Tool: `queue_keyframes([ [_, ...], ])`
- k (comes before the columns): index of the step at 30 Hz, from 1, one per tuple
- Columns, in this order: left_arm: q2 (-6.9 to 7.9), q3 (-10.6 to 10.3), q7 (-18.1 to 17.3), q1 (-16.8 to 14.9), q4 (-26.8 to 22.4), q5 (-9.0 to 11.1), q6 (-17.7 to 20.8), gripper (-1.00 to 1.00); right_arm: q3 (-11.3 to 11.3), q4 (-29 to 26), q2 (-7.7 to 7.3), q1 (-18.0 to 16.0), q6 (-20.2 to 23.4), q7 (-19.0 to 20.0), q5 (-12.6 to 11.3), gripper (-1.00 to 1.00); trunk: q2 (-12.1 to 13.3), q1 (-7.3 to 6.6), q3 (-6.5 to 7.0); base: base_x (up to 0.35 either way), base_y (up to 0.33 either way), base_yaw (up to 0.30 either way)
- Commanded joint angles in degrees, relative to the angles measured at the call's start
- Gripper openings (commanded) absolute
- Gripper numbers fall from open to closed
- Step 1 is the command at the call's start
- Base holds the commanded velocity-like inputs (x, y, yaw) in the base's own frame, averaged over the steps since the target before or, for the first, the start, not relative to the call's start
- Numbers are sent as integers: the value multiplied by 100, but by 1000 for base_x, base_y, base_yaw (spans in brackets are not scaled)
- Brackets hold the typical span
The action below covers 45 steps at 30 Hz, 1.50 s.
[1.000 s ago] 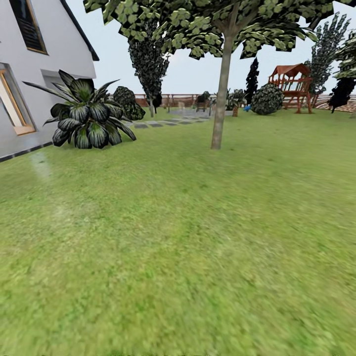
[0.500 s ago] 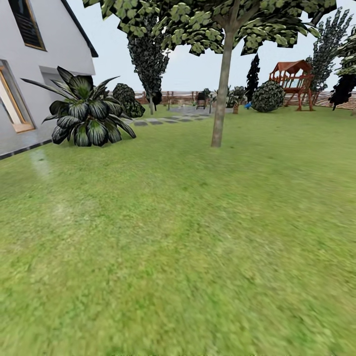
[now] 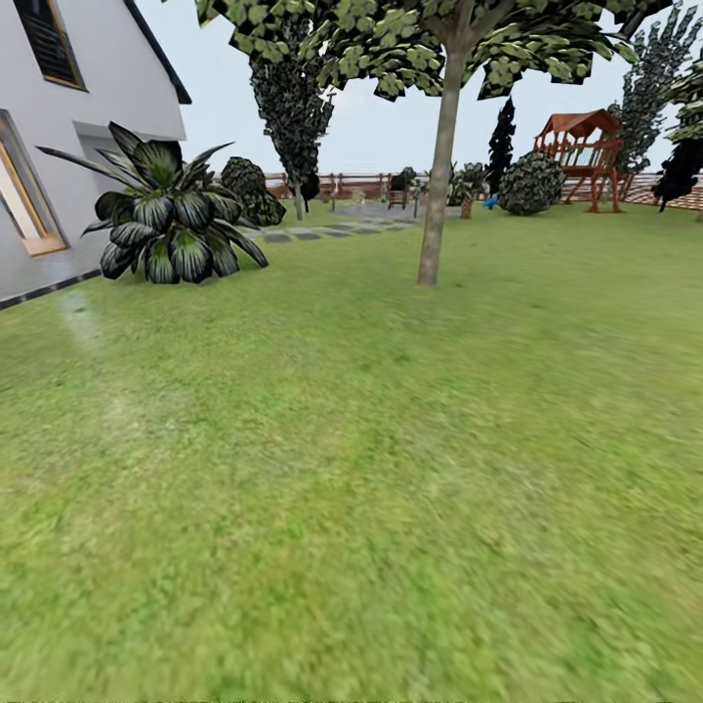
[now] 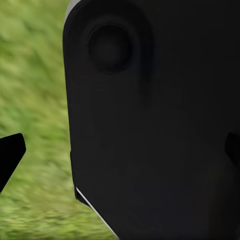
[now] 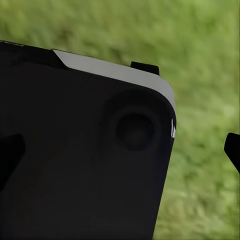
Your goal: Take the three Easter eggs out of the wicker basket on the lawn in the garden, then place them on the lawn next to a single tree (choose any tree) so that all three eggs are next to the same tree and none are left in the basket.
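Note:
The lawn (image 3: pixel 351 469) spreads out in front of me in the head view. A tree (image 3: pixel 436 166) with a straight pale trunk and speckled green foliage stands ahead, slightly right of centre, some way off. The Easter eggs and the wicker basket are out of view. In the left wrist view, my left gripper (image 4: pixel 120 150) is open, its dark fingertips (image 4: pixel 10 156) far apart, with a black part of my own body behind them and grass beyond. My right gripper (image 5: pixel 120 152) is open too, its fingertips (image 5: pixel 233 150) wide apart over a black body panel and grass.
A white house (image 3: pixel 88 88) stands at the left with a spiky dark plant (image 3: pixel 166 220) beside it. Stepping stones (image 3: pixel 332 232), a thin dark tree (image 3: pixel 293 107), a round bush (image 3: pixel 532 184), a red wooden play frame (image 3: pixel 583 156) and a fence (image 3: pixel 361 183) lie at the back.
The whole head view has shifted slightly: tree, plant and house sit a little higher in the picture, so the camera has moved. Nothing in the garden has moved.

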Motion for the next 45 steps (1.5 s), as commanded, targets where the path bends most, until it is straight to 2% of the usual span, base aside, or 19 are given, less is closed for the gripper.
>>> queue_keyframes([
  [1,0,1,-2,-2,-1,7,-5,100,14,4,-3,-3,-15,1,17,100,-2,0,-14,0,0,0],
  [45,0,1,-2,-3,-1,7,-5,100,14,4,-10,-3,-15,1,-11,100,-2,0,-416,0,0,0],
])
